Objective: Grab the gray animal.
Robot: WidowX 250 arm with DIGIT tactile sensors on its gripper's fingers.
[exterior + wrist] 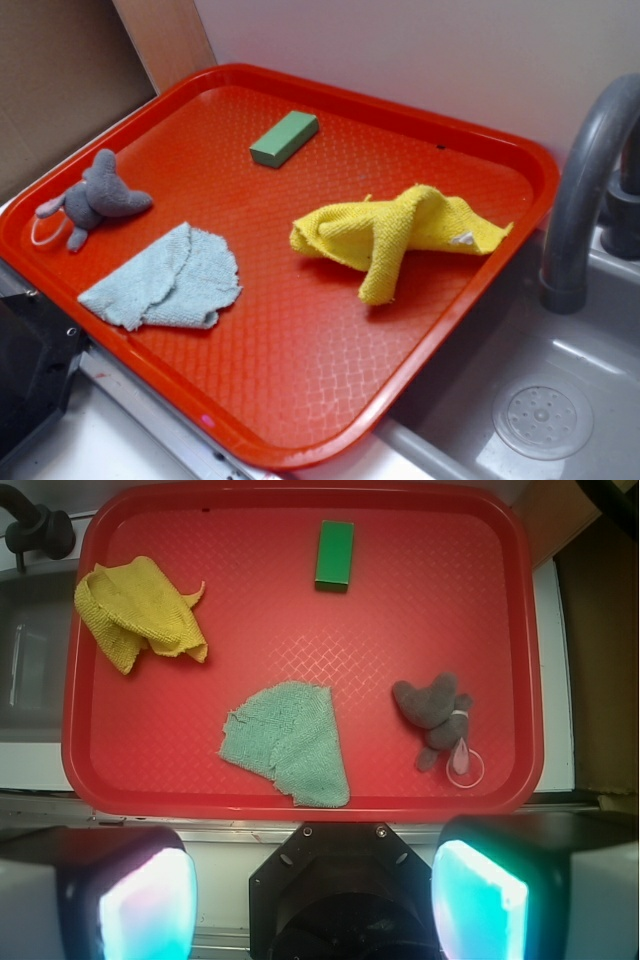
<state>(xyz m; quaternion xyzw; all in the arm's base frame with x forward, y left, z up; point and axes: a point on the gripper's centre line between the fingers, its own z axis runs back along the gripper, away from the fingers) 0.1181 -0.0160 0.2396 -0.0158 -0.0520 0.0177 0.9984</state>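
The gray animal [97, 194] lies on its side near the left edge of the red tray [300, 340], with a thin white loop at its lower end. In the wrist view the gray animal [431, 706] is at the tray's [180, 770] lower right. My gripper [315, 900] hangs high above, outside the tray's near rim. Its two pads [148, 905] stand wide apart with nothing between them. The gripper does not show in the exterior view.
A light blue cloth [168, 280] lies right of the animal. A crumpled yellow cloth [395, 235] and a green block [284, 138] also sit on the tray. A sink with a gray faucet [585, 180] borders the tray's right side.
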